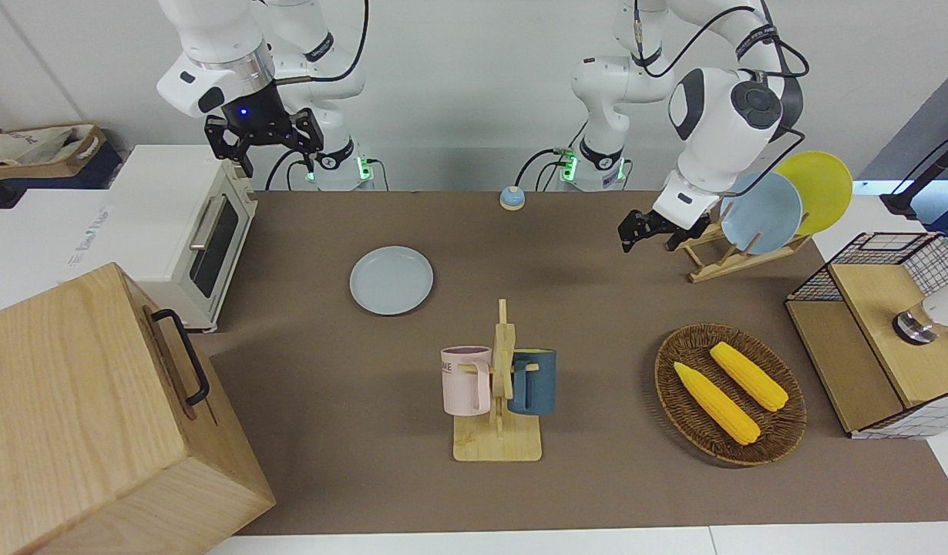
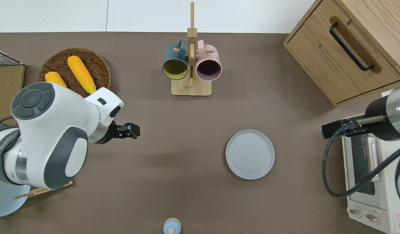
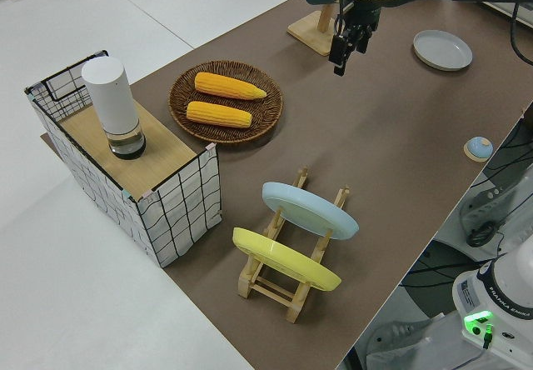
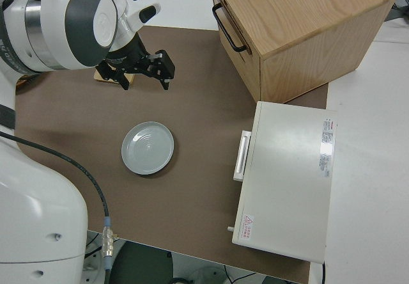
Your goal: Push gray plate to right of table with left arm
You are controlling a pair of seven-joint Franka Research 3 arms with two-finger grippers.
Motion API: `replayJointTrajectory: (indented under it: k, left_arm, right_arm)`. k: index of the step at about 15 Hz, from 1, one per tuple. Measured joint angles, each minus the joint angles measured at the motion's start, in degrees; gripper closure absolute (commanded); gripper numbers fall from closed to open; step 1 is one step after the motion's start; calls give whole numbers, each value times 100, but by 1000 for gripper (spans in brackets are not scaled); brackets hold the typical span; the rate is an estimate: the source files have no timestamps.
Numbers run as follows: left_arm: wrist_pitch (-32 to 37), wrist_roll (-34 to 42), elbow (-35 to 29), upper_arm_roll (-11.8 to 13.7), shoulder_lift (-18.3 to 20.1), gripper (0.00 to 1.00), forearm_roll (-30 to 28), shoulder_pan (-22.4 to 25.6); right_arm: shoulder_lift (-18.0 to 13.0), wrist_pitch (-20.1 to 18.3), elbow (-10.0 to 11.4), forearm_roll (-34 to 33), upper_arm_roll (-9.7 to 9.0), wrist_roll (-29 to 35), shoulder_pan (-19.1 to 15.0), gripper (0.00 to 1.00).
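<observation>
Left end effector (image 2: 131, 130) hangs in the air over bare table (image 2: 174, 195), between the corn basket (image 2: 99, 70) and the gray plate (image 2: 250, 154), well apart from the plate; its fingers are apart. The plate lies flat, nearer to the robots than the mug rack (image 2: 191, 87). Right arm is parked.
</observation>
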State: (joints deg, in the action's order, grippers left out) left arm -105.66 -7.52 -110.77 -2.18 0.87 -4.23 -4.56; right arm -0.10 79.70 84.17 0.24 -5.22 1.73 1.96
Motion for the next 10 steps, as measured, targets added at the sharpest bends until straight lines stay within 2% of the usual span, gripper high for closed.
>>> replayJointTrajectory:
  k: [10]
  left_arm:
    - [330, 251, 440, 71, 80, 9, 279, 43]
  right_arm:
    - [0, 0, 0, 0, 0, 0, 0, 17]
